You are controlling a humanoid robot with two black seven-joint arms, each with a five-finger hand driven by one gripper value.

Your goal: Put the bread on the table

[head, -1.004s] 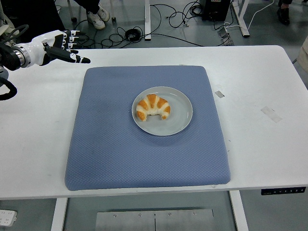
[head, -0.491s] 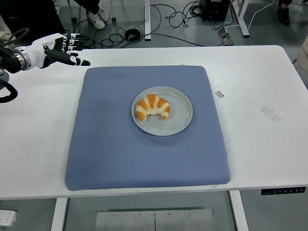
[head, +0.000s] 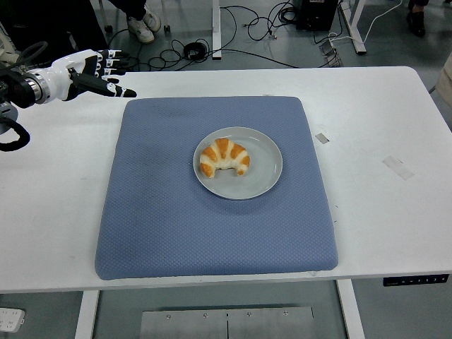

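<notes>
A golden croissant (head: 224, 158) lies on a round grey plate (head: 263, 176) in the middle of a blue mat (head: 169, 226) on the white table. My left hand (head: 99, 74) hovers over the table's far left corner, well up and left of the plate. Its fingers are stretched out flat and hold nothing. The right arm is out of view.
Bare white table (head: 381, 134) lies right and left of the mat, with two small tape marks (head: 397, 167) on the right side. Cables and a person's shoes (head: 145, 27) are on the floor beyond the far edge.
My left hand has drifted slightly down and to the right, fingers still extended. The croissant and plate have not moved.
</notes>
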